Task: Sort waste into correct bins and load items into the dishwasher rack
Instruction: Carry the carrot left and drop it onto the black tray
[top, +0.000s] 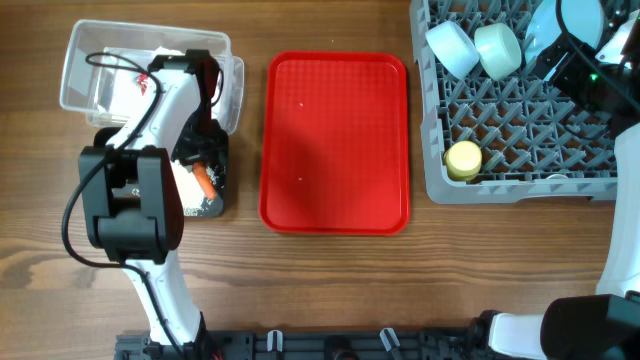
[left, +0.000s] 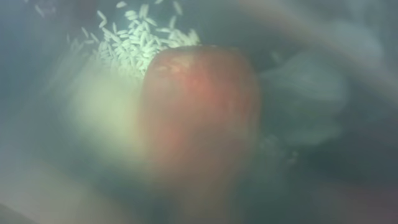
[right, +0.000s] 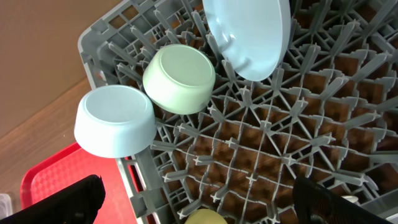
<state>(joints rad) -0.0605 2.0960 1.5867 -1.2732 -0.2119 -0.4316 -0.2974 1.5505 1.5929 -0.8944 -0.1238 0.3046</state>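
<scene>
My left gripper (top: 205, 152) hangs low over the black tray (top: 224, 172), shut on the orange carrot (top: 204, 181). The left wrist view is a blur: the carrot (left: 199, 112) fills its middle, loose rice (left: 134, 43) lies beyond it, and the fingers do not show. A white tissue (top: 125, 90) lies in the clear tub (top: 80, 60). In the grey rack (top: 520, 190) sit two pale bowls (right: 115, 121) (right: 180, 78), the light blue plate (right: 249, 37) on edge and the yellow cup (top: 463, 160). My right gripper (right: 199, 202) is open above the rack, holding nothing.
The flat red tray (top: 335, 140) lies between the bins and the rack. The clear tub stands right behind the black tray. Rice (top: 198, 208) is piled at the black tray's near end. Bare wood table lies in front.
</scene>
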